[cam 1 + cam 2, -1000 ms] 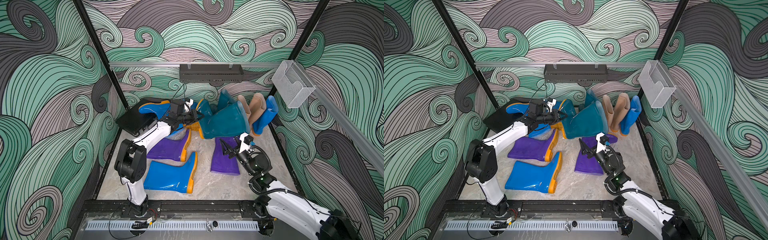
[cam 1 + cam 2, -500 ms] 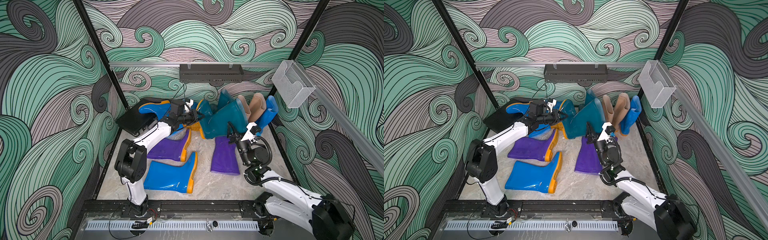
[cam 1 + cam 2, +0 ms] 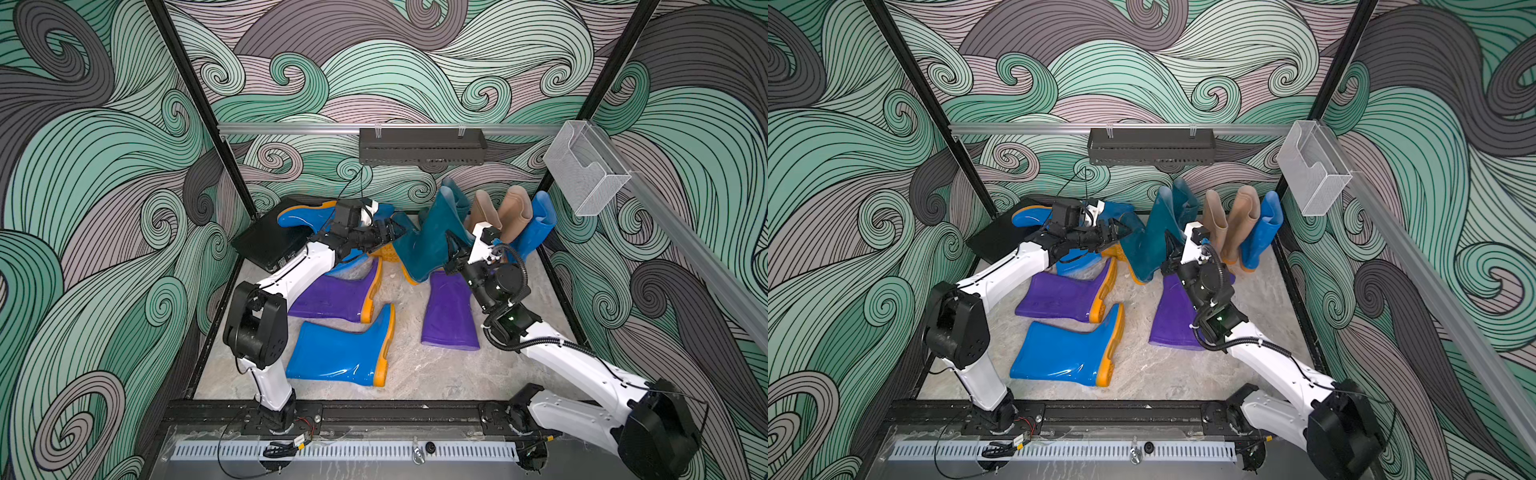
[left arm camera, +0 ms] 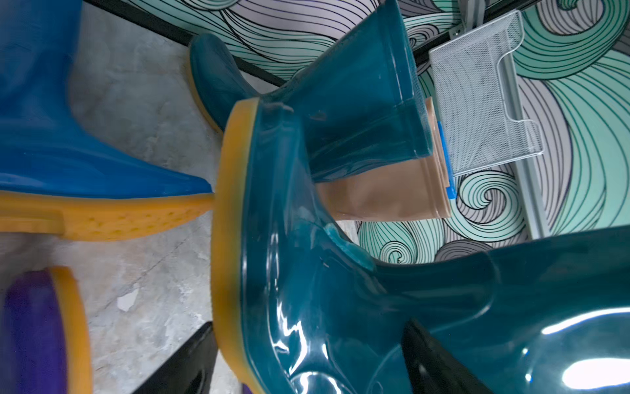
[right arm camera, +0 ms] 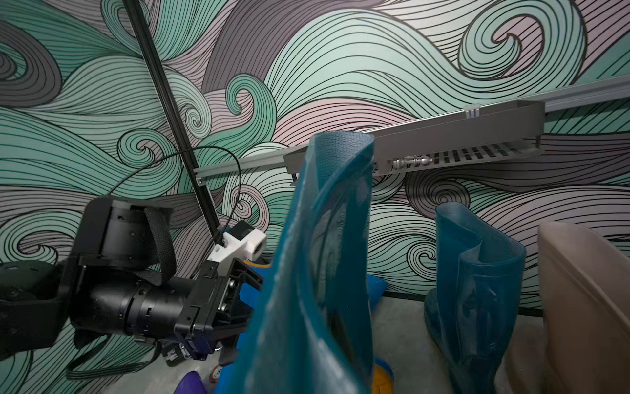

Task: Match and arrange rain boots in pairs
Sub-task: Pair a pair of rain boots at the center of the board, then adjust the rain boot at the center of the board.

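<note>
Teal boot clamped in our right claw, left claw spread apart at its toe, so we steady it upright.

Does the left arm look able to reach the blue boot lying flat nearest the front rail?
Probably yes: the blue boot lies uncovered by the left arm's base, and the left gripper stands open at the leaning teal boot, so it looks free.
</note>
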### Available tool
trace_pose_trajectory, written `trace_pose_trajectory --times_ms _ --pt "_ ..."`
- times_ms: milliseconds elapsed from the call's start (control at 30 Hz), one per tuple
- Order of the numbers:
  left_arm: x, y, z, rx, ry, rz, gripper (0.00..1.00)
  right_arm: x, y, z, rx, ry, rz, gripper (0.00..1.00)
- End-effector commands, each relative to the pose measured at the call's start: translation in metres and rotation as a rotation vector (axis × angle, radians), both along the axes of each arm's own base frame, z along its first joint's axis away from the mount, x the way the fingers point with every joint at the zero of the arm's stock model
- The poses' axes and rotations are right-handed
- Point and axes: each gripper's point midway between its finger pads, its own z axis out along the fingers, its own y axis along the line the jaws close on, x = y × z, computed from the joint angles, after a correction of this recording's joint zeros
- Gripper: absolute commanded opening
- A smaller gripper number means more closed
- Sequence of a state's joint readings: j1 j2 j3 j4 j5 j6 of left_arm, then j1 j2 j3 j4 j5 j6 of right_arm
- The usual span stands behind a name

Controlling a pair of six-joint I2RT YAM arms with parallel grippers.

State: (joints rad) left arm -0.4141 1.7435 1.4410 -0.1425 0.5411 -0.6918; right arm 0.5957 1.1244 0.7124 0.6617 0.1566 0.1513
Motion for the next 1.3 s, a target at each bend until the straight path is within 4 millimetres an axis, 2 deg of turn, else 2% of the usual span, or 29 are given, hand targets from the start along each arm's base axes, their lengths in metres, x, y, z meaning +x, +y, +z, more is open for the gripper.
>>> trace_pose_trajectory --times_ms 0,33,100,200,433,667,833,967,1133,1267 --pt "-0.005 0.014 0.015 0.112 -0.116 -0.008 0.87 0.001 0.008 0.032 -0.065 -0.083 0.013 0.00" --pt "-0.006 0.016 0.011 0.137 -0.120 -0.009 0.88 0.004 0.010 0.034 -0.078 -0.077 0.013 0.00" --pt "-0.005 0.022 0.000 0.215 -0.129 -0.023 0.99 0.010 0.013 0.038 -0.100 -0.080 0.007 0.00" --pt "-0.003 0.028 -0.018 0.307 -0.108 -0.037 0.99 0.019 0.015 0.046 -0.103 -0.093 -0.005 0.00" --pt "0.011 0.028 -0.031 0.388 -0.153 -0.070 0.98 0.045 0.020 0.052 -0.153 -0.108 -0.038 0.00" --pt "0.036 0.027 -0.055 0.486 -0.175 -0.120 0.97 0.081 0.013 0.055 -0.184 -0.152 -0.089 0.00" --pt "0.059 0.033 -0.065 0.502 -0.196 -0.125 0.96 0.101 0.011 0.064 -0.174 -0.184 -0.087 0.00" --pt "0.069 0.033 -0.073 0.528 -0.205 -0.149 0.97 0.114 0.011 0.062 -0.190 -0.180 -0.084 0.00" --pt "0.079 0.030 -0.094 0.567 -0.208 -0.178 0.99 0.127 0.006 0.059 -0.197 -0.179 -0.075 0.00" --pt "0.084 0.020 -0.115 0.584 -0.228 -0.262 0.99 0.139 0.007 0.043 -0.215 -0.151 -0.047 0.00"
